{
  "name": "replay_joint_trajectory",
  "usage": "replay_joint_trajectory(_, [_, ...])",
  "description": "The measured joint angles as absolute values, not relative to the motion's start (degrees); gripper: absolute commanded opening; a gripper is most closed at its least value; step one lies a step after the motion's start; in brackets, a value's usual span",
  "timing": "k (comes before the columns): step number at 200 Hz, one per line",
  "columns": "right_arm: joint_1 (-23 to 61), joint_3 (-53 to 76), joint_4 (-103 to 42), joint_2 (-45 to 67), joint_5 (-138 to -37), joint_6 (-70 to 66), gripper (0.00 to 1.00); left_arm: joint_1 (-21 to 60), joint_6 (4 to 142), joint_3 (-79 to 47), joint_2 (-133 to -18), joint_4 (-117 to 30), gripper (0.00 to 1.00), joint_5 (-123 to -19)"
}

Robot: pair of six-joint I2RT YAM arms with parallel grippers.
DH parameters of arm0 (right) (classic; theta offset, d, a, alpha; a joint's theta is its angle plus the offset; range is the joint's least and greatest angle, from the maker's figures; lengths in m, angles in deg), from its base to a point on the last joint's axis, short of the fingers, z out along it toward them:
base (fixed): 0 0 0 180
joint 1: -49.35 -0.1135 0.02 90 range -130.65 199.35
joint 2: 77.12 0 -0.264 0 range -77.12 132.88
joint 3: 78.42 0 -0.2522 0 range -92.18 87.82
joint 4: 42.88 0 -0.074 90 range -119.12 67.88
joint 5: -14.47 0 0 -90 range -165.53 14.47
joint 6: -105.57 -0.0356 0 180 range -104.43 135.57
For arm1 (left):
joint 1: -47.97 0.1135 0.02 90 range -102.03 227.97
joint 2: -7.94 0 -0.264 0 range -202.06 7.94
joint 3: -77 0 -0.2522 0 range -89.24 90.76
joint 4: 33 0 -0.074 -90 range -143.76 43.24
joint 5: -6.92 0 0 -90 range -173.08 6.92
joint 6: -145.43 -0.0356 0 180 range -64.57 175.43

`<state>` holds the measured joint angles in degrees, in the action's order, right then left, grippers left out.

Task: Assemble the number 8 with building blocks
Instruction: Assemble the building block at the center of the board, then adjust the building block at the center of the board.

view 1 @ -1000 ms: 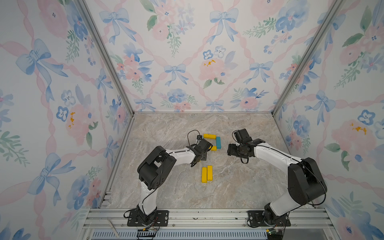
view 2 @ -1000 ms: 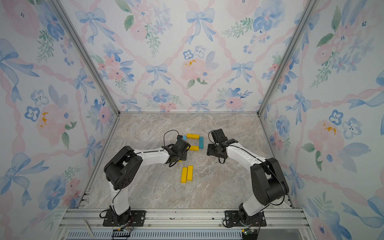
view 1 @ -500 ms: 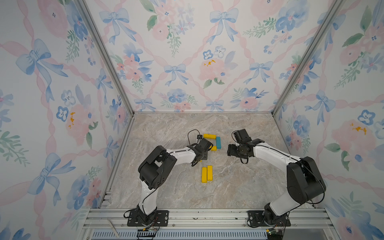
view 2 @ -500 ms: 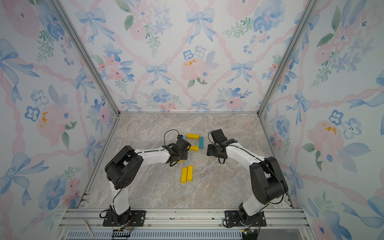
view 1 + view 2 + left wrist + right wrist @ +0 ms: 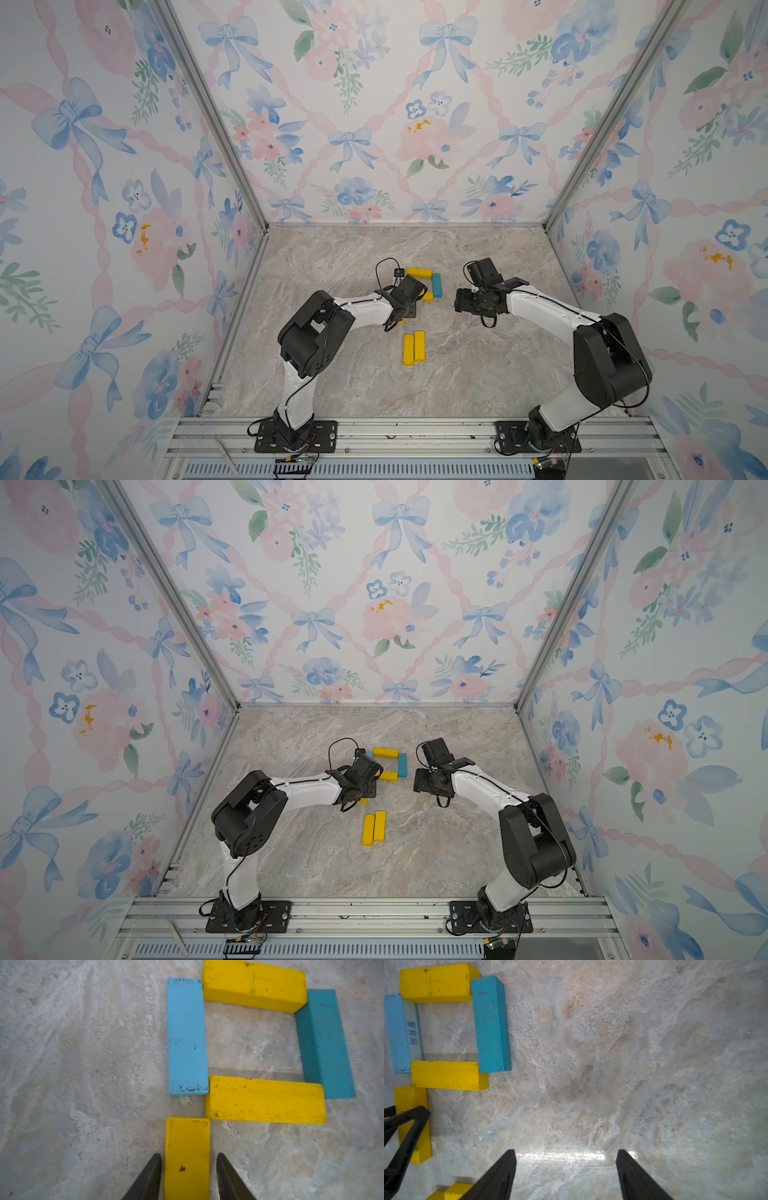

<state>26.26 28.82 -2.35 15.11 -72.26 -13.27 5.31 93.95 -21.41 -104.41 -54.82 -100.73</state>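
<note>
Desk (image 5: pixel 478 374), back of middle: four bars closed into a square loop.
- far bar (image 5: pixel 254 985)
- near bar (image 5: pixel 266 1100)
- left side bar (image 5: pixel 187 1036)
- right side bar (image 5: pixel 326 1045)

A fifth bar (image 5: pixel 187 1157) runs forward from the loop's near left corner, in line with the left side bar, between the fingers of the left end effector (image 5: pixel 189 1155).

Two spare bars (image 5: pixel 413 348) lie side by side, touching, in front of the loop.

Right end effector (image 5: pixel 565 1153) sits right of the loop, apart from it.
</note>
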Motion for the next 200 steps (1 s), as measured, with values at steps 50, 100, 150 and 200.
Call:
replay_joint_trajectory(50, [25.34,28.82,-2.29,15.17,-73.88,-9.62,0.75,5.31,94.17,-21.85,-102.01,-57.33,0.59,-100.6])
replay_joint_trajectory(100, [16.93,31.0,0.1,10.36,-75.54,-1.36,0.75,8.44,93.1,-23.42,-86.31,-60.68,0.63,-101.56])
replay_joint_trajectory(150, [7.05,34.0,1.63,4.53,-76.05,-0.57,0.75,16.4,91.85,-27.66,-79.82,-60.72,0.61,-104.27])
replay_joint_trajectory(200, [0.2,34.0,1.73,9.1,-74.91,-4.35,0.74,11.94,91.59,-31.38,-87.25,-62.1,0.6,-105.85])
